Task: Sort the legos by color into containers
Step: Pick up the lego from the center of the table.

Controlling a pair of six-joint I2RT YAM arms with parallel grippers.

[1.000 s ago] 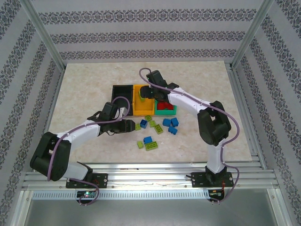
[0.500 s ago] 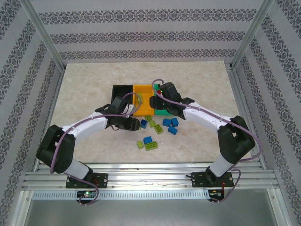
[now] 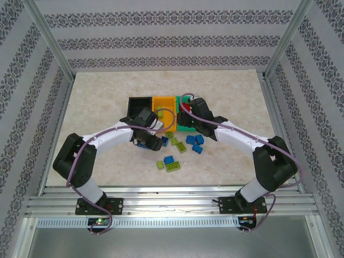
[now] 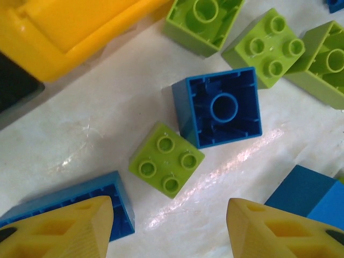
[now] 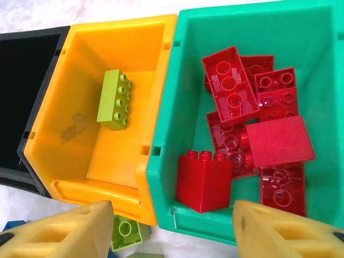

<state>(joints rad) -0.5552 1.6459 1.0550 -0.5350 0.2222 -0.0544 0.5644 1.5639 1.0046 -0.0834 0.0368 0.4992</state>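
The worktop (image 3: 97, 97), a pale marbled slab, carries three containers in a row: black bin (image 3: 138, 103), orange-yellow bin (image 3: 166, 102) and green bin (image 5: 185, 107). Loose legos (image 3: 183, 148) lie scattered just in front of them. The left end effector (image 4: 169, 231) hangs low over this pile, fingers set wide with nothing between them. The right end effector (image 5: 174, 234), likewise spread and empty, is above the near walls of the orange-yellow and green bins. The green bin holds the red bricks (image 5: 242, 118); the orange-yellow bin holds one long lime brick (image 5: 114, 99). The probable next target is the blue square brick. It sits studs down, ahead of the left fingers' gap and nearly square-on to them. Being square, it offers no long axis. A lime green brick sits just beside it. The left arm is the nearer.
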